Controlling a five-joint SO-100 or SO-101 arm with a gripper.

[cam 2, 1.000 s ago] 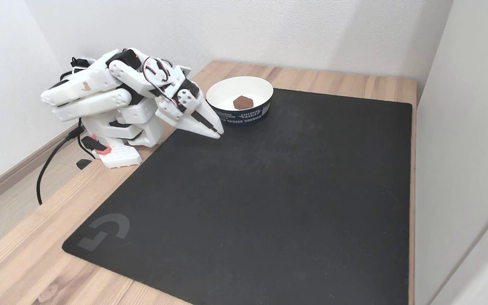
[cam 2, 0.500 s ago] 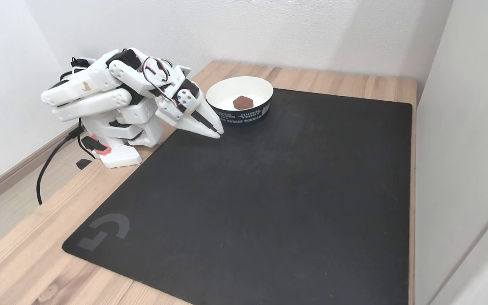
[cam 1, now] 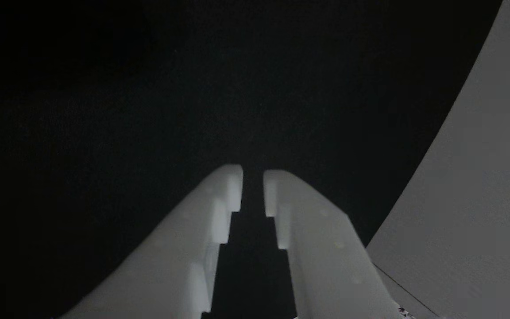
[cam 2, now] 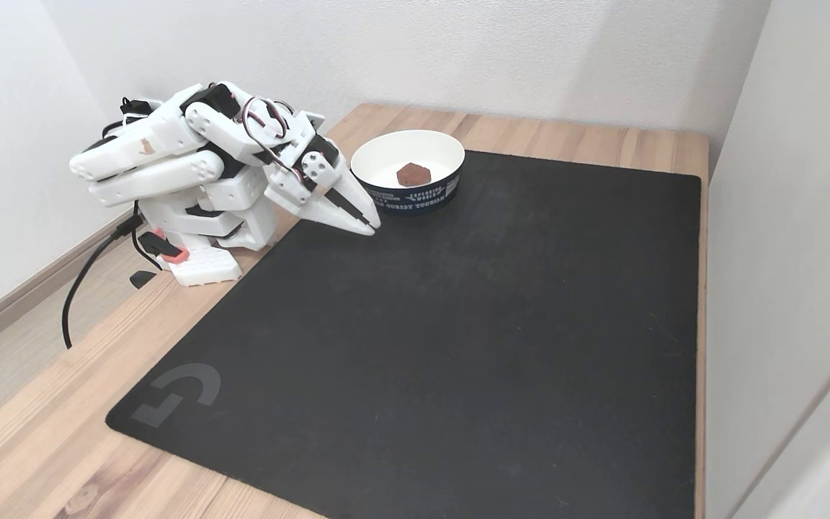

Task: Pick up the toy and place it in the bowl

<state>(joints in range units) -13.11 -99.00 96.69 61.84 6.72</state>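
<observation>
The gripper (cam 2: pixel 372 226) sits low at the mat's (cam 2: pixel 458 346) back left corner in the fixed view, its 2 white fingers (cam 2: pixel 328 209) slanting down toward the mat with the tips at or just above it; contact cannot be told. In the other view the gripper (cam 1: pixel 253 175) shows a narrow dark slot between the fingertips (cam 1: pixel 230 181), nearly closed, with nothing held between them. The folded arm (cam 2: pixel 192 155) crouches behind it on the wooden table (cam 2: pixel 47 432).

The toy (cam 2: pixel 412 174) lies inside the bowl (cam 2: pixel 433 196), on its floor near the middle, well apart from the fingers. It is a blocky chunk with no clear long axis; a flat face turns upward and a corner points toward the camera. The bowl stands upright, just right of the fingertips in the fixed view, on the mat's back edge. A pale curved surface (cam 1: pixel 481 177) fills the right side of the other view.
</observation>
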